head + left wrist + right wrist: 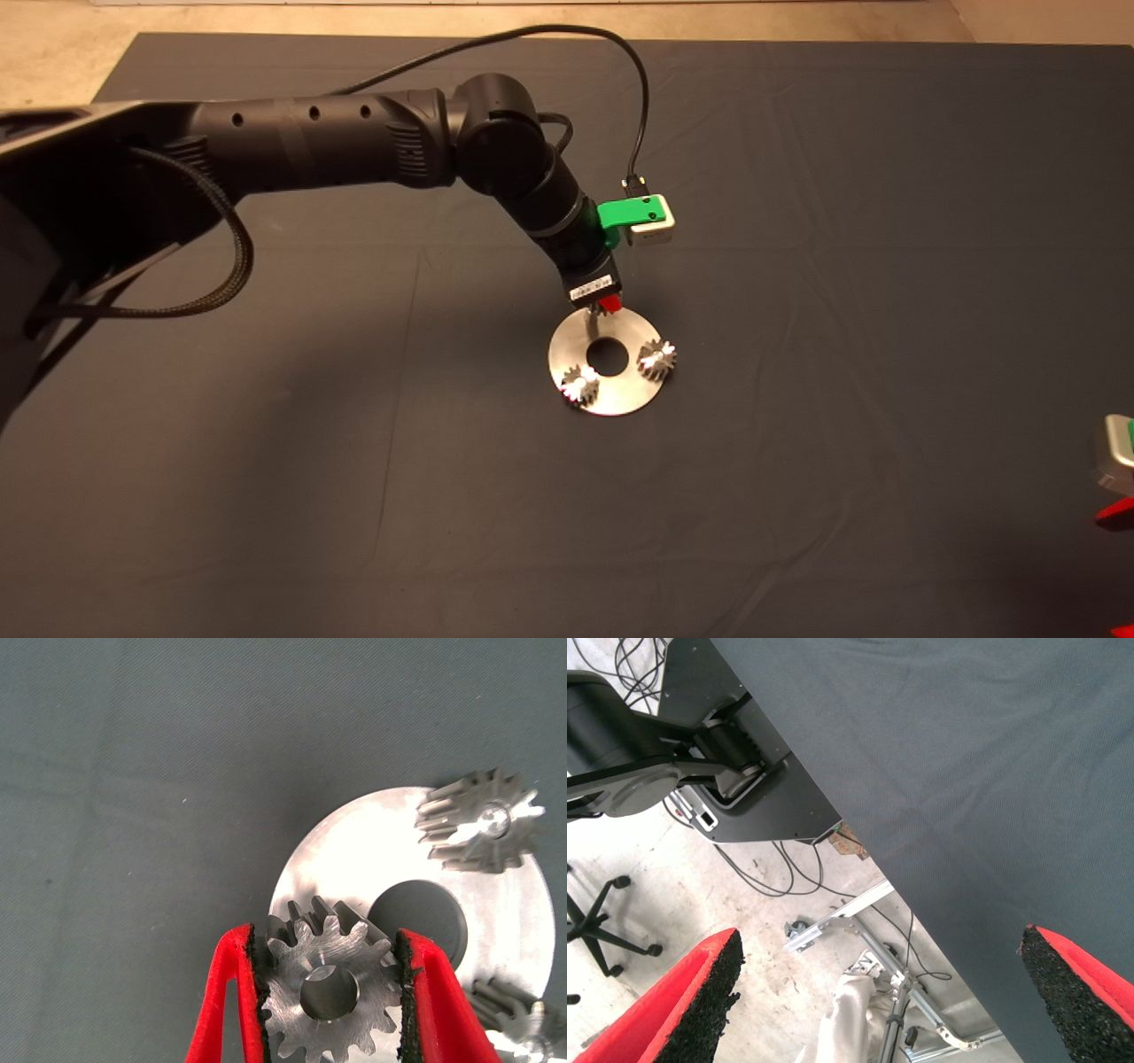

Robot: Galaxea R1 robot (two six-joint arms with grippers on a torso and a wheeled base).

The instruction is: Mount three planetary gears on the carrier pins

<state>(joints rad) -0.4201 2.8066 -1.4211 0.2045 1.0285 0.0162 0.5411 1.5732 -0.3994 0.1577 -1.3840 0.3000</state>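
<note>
A flat round silver disc (611,390) with a central hole lies mid-mat. Two small silver planetary gears sit on its carrier pins, one at the near left (579,383) and one at the right (657,358). My left gripper (605,307) hangs over the disc's far edge, shut on the third gear (330,990), held between its red fingers (232,1001) above the disc (354,850). The third pin shows as a thin post (588,321) under the gripper. The other two gears also show in the left wrist view, one on a pin (483,819) and one at the edge (514,1014). My right gripper (1118,478) waits at the lower right edge, open.
The dark mat (797,221) covers the table. A black cable (620,71) loops above the left arm. The right wrist view looks past the mat's edge (859,850) at the floor with cables, a metal frame and a chair base.
</note>
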